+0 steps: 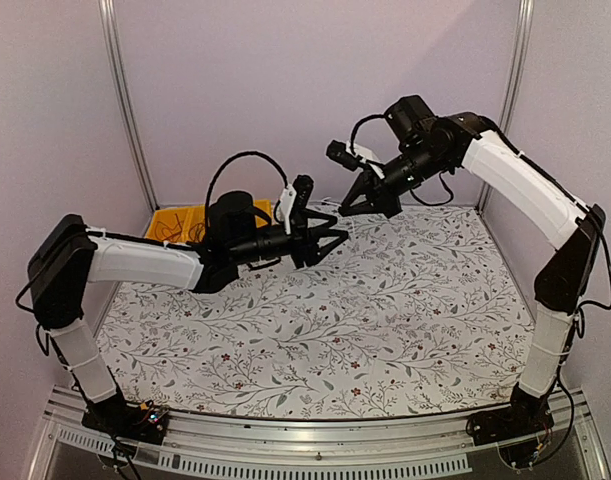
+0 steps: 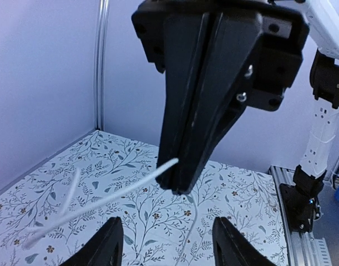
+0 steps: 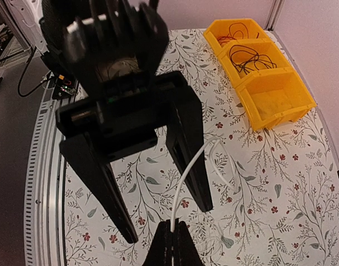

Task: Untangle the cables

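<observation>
A thin white cable (image 3: 188, 172) hangs in the air above the flowered table. My right gripper (image 3: 172, 235) is shut on this cable. In the left wrist view the same cable (image 2: 119, 191) runs out of the shut right gripper (image 2: 180, 177), high above the table. My left gripper (image 2: 166, 246) is open and empty, its fingers (image 3: 188, 149) either side of the right gripper's tip without touching the cable. In the top view both grippers meet above the far middle of the table, left (image 1: 337, 227), right (image 1: 345, 208). Thin black cables (image 3: 248, 55) lie in a yellow bin.
A row of yellow bins (image 1: 175, 222) stands at the far left of the table; it also shows in the right wrist view (image 3: 269, 94). The flowered table cloth (image 1: 385, 320) ends at a metal rail (image 1: 315, 455) at the near edge. Walls close the sides and back.
</observation>
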